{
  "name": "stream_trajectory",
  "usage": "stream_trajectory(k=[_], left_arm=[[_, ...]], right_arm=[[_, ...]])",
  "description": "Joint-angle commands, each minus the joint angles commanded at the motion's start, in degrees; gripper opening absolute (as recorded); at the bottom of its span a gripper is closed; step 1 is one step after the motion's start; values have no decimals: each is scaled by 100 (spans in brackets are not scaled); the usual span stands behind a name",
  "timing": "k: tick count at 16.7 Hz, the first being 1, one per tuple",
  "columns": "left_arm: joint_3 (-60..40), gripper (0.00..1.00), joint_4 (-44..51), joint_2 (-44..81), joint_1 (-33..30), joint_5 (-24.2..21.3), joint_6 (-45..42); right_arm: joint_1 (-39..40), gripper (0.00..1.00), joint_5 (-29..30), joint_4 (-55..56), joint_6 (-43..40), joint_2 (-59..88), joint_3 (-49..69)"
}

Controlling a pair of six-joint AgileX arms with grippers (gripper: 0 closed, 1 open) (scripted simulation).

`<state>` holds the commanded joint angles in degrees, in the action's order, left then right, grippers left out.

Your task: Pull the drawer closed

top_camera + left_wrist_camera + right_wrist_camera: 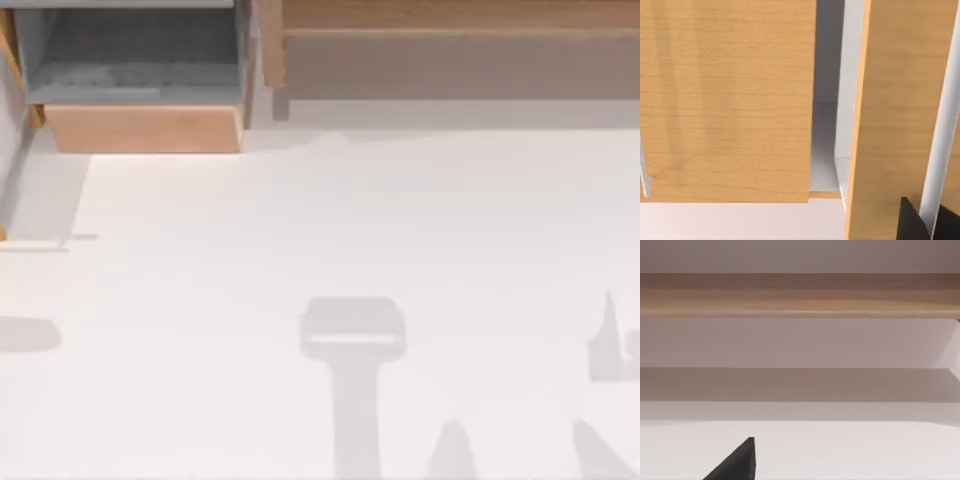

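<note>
1. Table (350, 250) — bare white, with shadows of the arms across it.
2. Shelf unit (450, 60) — far right.
3. Drawer (145, 128) — far left, tan front out, grey floor exposed; closing not done.
4. Whether either gripper grips anything, I cannot tell.

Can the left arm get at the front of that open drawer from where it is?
Probably yes. The left wrist view looks close onto a tan wood panel, and in the top view nothing stands on the table in front of the drawer. Whether that panel is the drawer's own front is unclear.
</note>
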<state>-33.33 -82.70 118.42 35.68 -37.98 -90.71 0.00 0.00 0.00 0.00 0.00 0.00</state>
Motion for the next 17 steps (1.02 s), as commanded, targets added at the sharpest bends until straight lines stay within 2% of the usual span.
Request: stream_trajectory(k=[5,11,17], left_arm=[[-845,0,443,310,-456,448,9],[-935,0,558,413,-498,512,12],[-2130,0,1130,864,-862,870,28]], right_arm=[[0,100,0,0,0,0,0],[0,100,0,0,0,0,0],[0,100,0,0,0,0,0]])
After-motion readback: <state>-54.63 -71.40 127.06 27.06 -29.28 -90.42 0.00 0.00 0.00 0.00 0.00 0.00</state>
